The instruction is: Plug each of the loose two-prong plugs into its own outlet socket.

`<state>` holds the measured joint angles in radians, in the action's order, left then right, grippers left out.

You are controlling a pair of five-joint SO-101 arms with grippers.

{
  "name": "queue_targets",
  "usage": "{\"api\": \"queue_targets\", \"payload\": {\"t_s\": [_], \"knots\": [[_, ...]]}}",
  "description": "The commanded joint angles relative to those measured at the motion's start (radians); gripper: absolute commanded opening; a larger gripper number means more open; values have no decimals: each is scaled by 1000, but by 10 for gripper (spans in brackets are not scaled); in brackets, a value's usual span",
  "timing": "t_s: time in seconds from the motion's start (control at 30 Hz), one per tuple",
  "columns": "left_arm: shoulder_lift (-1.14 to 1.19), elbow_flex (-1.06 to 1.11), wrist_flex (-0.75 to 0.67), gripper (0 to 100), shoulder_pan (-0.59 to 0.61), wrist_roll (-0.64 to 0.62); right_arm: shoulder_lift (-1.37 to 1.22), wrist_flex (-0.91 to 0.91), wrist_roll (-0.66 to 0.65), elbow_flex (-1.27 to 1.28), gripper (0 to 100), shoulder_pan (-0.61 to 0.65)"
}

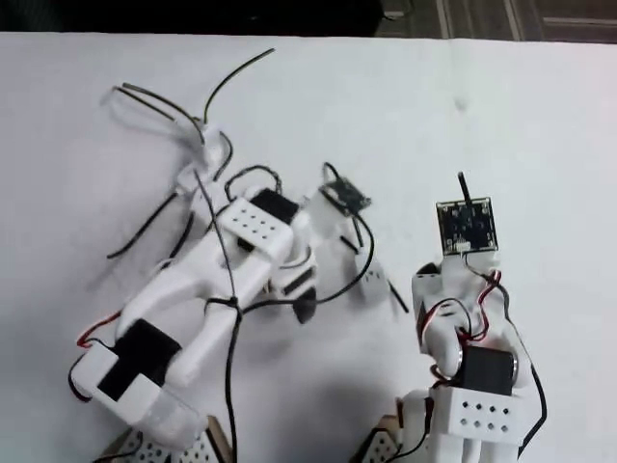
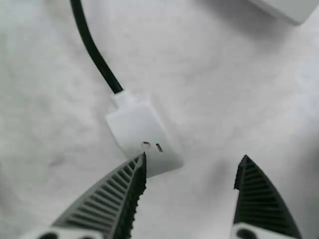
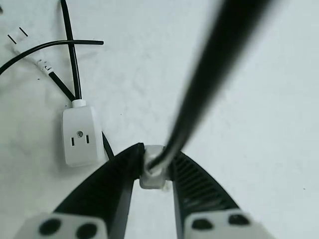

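My left gripper (image 2: 193, 158) is open just above the table. A white outlet socket (image 2: 142, 137) with a black cord (image 2: 92, 50) lies at the tip of one finger (image 2: 130, 186), its two slots facing up, and the space between the jaws holds nothing. My right gripper (image 3: 156, 155) is shut on a small white plug (image 3: 152, 174), whose black cord (image 3: 209, 69) rises past the camera. A second white outlet socket (image 3: 79, 135) lies flat on the table beside that gripper, slots up. In the high view the left arm (image 1: 222, 265) stretches toward the table's middle and the right arm (image 1: 463, 328) stands at the front right.
Loose black cords (image 1: 183, 116) tangle at the back left of the white table (image 1: 501, 116). Two bare prongs (image 3: 16, 35) and crossing cords (image 3: 60, 45) lie beyond the second socket. Another white piece (image 2: 291, 7) sits at the edge of the left wrist view.
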<state>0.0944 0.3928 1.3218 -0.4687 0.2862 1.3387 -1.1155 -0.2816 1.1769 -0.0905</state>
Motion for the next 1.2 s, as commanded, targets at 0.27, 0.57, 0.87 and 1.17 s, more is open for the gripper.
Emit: {"api": "queue_targets", "payload": {"t_s": [0.27,0.57,0.87,1.17], "knots": [[292,-239,55,290,243,63,13,2,-9,-9,18,-1],[226,-394,222,286,311,133,13,2,-9,-9,18,-1],[-47,-390,270,290,308,133,13,2,-9,-9,18,-1],[38,-279,172,290,341,127,15,2,-9,-9,18,1]]}}
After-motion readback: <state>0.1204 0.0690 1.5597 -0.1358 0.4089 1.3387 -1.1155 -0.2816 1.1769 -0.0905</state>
